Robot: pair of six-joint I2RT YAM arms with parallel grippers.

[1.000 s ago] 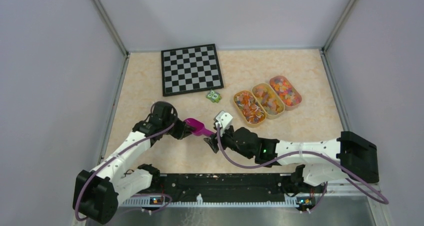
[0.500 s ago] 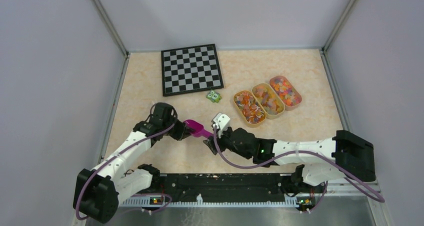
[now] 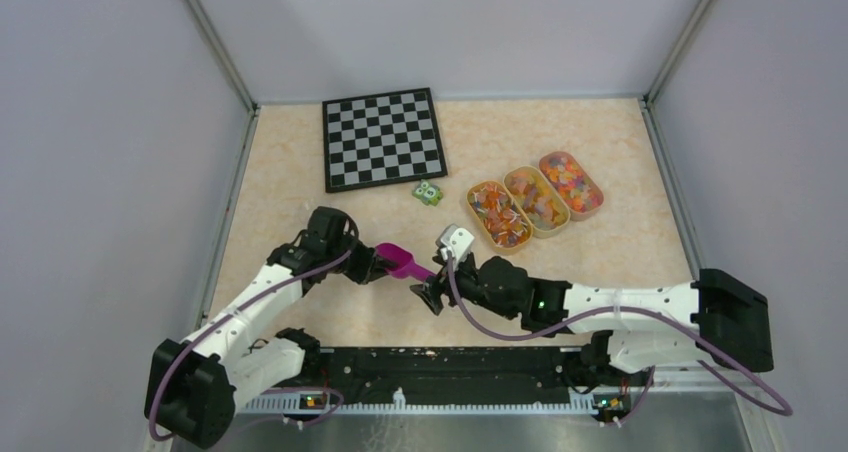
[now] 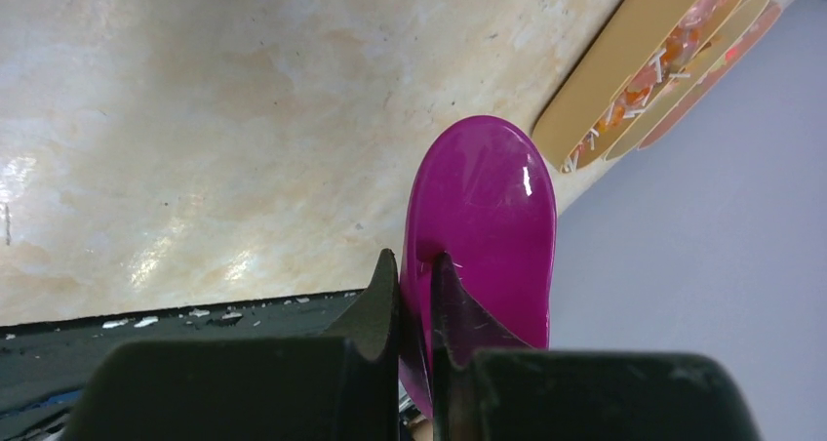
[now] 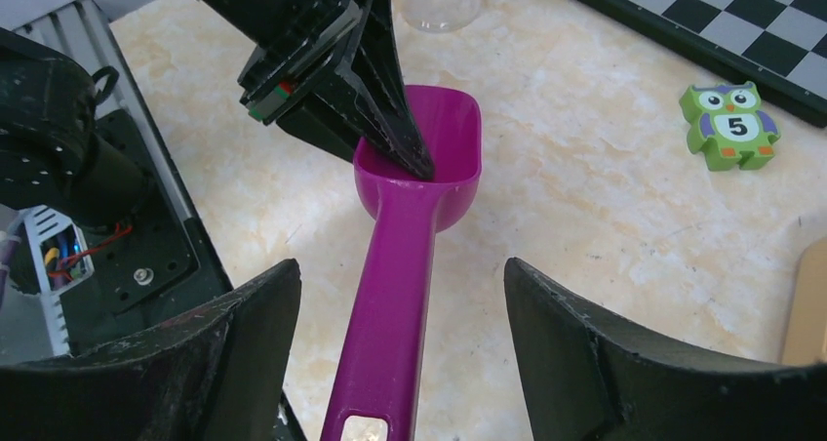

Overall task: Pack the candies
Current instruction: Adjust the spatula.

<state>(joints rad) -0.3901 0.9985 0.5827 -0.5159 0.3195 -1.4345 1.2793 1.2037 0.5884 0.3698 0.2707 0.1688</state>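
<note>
The marbled table (image 3: 600, 132) bears a checkerboard (image 3: 383, 138), a green owl block (image 3: 428, 193) and three oval trays (image 3: 600, 204).

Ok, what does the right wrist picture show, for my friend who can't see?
A pink scoop, its bowl rim pinched by the left pincer, points its handle into the open right pincer. A green owl block sits nearby.

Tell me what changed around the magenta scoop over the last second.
The right gripper spread its fingers wider on either side of the magenta scoop handle, not touching it, and the right arm slid slightly right and toward the near edge. The left gripper and scoop shifted slightly the same way. Unchanged: left fingers clamped on the bowl's rim; candies, chessboard and owl block.
</note>
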